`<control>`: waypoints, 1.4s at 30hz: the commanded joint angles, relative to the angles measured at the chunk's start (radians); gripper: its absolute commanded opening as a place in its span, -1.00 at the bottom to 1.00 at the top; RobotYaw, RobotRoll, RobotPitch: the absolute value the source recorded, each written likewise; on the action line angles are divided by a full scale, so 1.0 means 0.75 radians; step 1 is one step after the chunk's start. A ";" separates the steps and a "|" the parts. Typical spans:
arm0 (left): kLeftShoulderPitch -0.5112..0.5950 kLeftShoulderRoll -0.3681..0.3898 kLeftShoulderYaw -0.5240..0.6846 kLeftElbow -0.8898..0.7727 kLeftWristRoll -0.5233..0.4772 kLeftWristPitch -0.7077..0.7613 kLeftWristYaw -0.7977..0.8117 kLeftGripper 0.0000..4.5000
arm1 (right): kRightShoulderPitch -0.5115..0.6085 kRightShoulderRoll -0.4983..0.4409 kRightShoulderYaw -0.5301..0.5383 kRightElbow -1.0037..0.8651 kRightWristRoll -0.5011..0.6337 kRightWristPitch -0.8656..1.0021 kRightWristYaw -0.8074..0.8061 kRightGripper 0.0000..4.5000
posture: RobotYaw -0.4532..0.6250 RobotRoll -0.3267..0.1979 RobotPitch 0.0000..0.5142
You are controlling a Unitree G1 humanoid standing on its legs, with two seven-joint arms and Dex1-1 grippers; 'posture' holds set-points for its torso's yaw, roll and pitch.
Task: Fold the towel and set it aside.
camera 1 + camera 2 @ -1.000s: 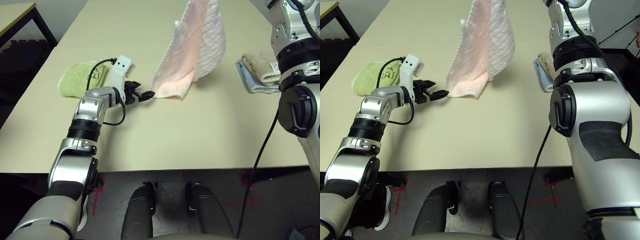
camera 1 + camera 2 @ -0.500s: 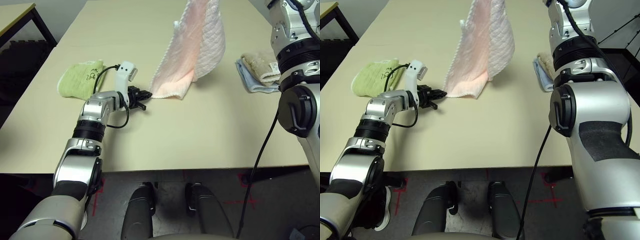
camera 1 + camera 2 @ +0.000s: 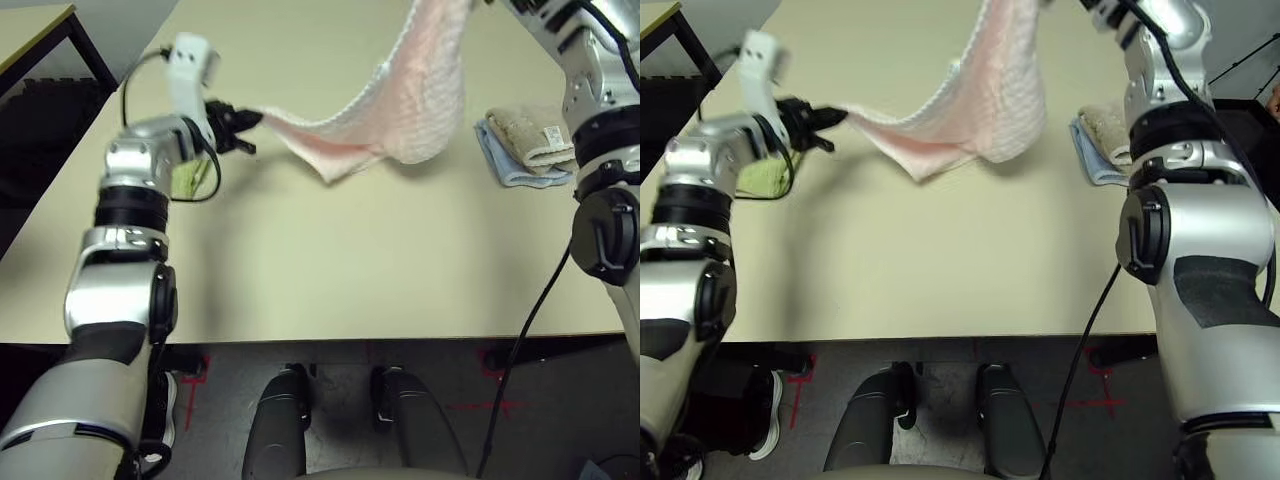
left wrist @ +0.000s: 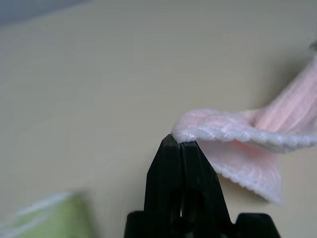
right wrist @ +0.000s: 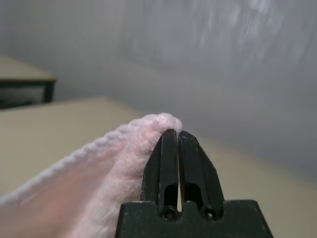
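Observation:
The pale pink towel (image 3: 400, 115) hangs in the air over the table, stretched in a sagging curve between my two grippers. My left gripper (image 3: 250, 122) is raised at the left and shut on one corner; the left wrist view shows its black fingers (image 4: 168, 168) pinched on the towel's white edge (image 4: 233, 133). My right gripper (image 5: 177, 133) is high at the back right and shut on another corner of the towel (image 5: 114, 163). The towel's lowest fold (image 3: 335, 170) hangs close to the tabletop.
A lime-green folded towel (image 3: 765, 178) lies at the left, partly hidden behind my left forearm. Folded beige and light-blue towels (image 3: 525, 140) lie at the right edge. A pale-topped side table (image 3: 40, 30) stands beyond the left side of the beige tabletop (image 3: 350, 270).
My left gripper closed on the towel's lower corner at the table, then lifted it up and to the left. The towel now spans between both grippers instead of hanging straight down.

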 commanded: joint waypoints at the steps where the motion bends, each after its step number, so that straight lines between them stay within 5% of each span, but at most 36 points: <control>1: -0.013 0.056 -0.061 0.017 0.056 -0.019 -0.103 -0.98 | 0.117 -0.051 0.017 -0.281 0.067 0.425 0.046 -1.00 | -0.05 0.25 -0.35; 8: -0.040 0.088 -0.097 0.062 0.077 0.060 -0.207 -0.98 | 0.147 -0.149 0.141 -0.438 0.006 0.786 0.121 -1.00 | -0.06 0.25 -0.32; 16: -0.133 0.084 -0.119 0.270 0.141 0.058 -0.203 -0.98 | -0.064 -0.159 0.280 -0.130 -0.119 0.681 0.248 -1.00 | -0.06 0.25 -0.29; 23: -0.254 0.003 -0.011 0.550 0.165 -0.154 0.336 -0.98 | -0.147 -0.067 0.263 0.147 -0.246 0.178 -0.131 -1.00 | -0.01 0.25 -0.21; 27: -0.351 -0.048 0.085 0.620 0.173 -0.698 0.823 -0.98 | -0.265 -0.004 0.051 0.225 -0.166 -0.386 -0.661 -1.00 | -0.02 0.25 -0.16; 31: -0.401 -0.079 0.122 0.621 0.136 -0.926 0.703 -0.98 | -0.259 -0.010 -0.014 0.252 -0.138 -0.570 -0.618 -1.00 | -0.02 0.25 -0.15; 38: -0.125 0.036 -0.172 0.569 0.309 -0.356 -0.181 -0.98 | -0.017 -0.036 0.254 0.262 -0.324 -0.282 0.032 -1.00 | -0.02 0.25 -0.12; 42: -0.066 0.088 -0.259 0.436 0.348 -0.221 -0.415 -0.98 | 0.077 -0.105 0.395 0.193 -0.418 -0.115 0.313 -1.00 | -0.02 0.25 -0.11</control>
